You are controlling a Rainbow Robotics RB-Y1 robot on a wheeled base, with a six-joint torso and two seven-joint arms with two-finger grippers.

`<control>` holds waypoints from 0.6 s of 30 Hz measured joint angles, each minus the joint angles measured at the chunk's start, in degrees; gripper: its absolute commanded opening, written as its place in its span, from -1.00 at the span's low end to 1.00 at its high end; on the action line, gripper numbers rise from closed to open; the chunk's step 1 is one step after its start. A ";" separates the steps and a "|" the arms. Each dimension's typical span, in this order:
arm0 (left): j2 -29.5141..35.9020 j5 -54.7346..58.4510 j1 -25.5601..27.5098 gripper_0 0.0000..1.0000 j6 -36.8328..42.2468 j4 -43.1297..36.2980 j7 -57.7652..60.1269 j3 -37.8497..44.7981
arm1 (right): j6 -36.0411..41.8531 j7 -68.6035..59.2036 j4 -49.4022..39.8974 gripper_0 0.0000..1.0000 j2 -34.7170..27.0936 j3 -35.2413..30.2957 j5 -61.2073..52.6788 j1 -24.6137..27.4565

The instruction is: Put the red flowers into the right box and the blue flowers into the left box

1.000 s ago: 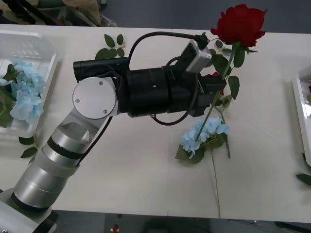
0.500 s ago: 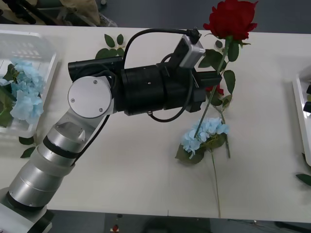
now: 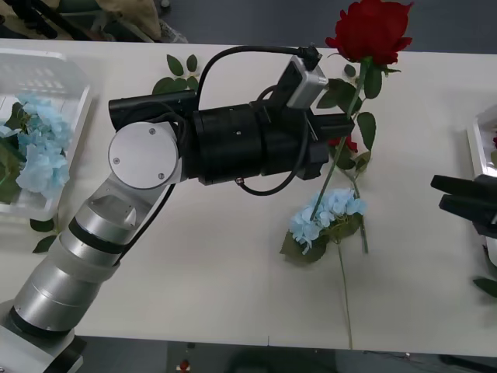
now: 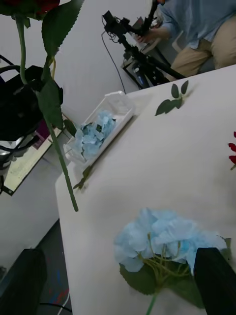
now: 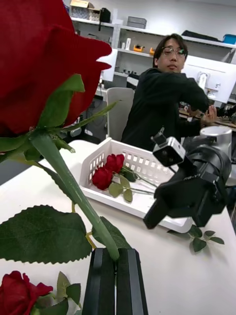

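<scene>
Red flowers first: your left gripper (image 5: 116, 256) has its black fingers pressed together on the stem of one red rose (image 3: 368, 29), holding it upright above the middle of the table (image 3: 217, 272), bloom toward the far edge. No brand, label or writing can be read anywhere.

Nearest you, the table's front strip lies bare along the near edge. Just beyond it, a blue hydrangea (image 3: 326, 216) lies flat on the table right of centre, its stem running toward you. Another red rose (image 5: 19, 294) lies on the table near the held stem.

Your right gripper (image 3: 464, 198) comes in from the right edge, fingers (image 4: 216, 280) spread apart and holding nothing, with open table between it and the hydrangea.

At the left edge, the left box (image 3: 54, 74) holds blue flowers (image 3: 39, 148). At the right edge, the right box (image 5: 98, 165) holds two red roses (image 5: 109, 170). Loose leaves (image 3: 175, 74) lie by the far edge.
</scene>
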 measured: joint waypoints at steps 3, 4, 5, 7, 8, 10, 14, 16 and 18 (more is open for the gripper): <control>0.00 0.01 0.00 -1.00 0.00 0.00 0.00 0.00 | 1.60 0.00 0.00 0.76 2.64 0.00 -0.09 -0.04; 0.00 0.01 0.00 -1.00 0.00 0.00 0.00 0.00 | 2.27 0.00 -0.01 0.75 3.31 0.00 -0.15 -0.09; 0.00 0.01 0.00 -1.00 0.00 0.00 0.00 0.00 | 2.91 0.00 -0.01 0.75 3.98 0.00 -0.17 -0.23; 0.00 0.01 0.00 -1.00 0.00 0.00 0.00 0.00 | 3.99 0.00 -0.01 0.75 5.14 0.01 -0.17 -0.83; 0.00 0.01 0.00 -1.00 0.00 0.00 0.00 0.00 | 4.37 0.00 -0.01 0.75 5.59 0.11 -0.17 -1.29; 0.00 0.01 0.00 -1.00 0.00 0.00 0.00 0.00 | 4.74 0.00 -0.01 0.76 5.98 0.97 -0.17 -2.32; 0.00 0.01 0.00 -1.00 0.00 0.00 0.00 0.00 | 4.76 0.00 -0.06 0.75 5.98 5.04 -0.16 -4.74; 0.00 0.02 0.00 -1.00 0.00 0.00 0.00 0.00 | 4.76 0.00 -0.07 0.75 5.98 7.06 -0.14 -5.95; 0.00 0.02 0.00 -1.00 0.00 0.00 0.00 0.00 | 4.75 0.00 -0.08 0.75 5.98 8.48 0.02 -6.96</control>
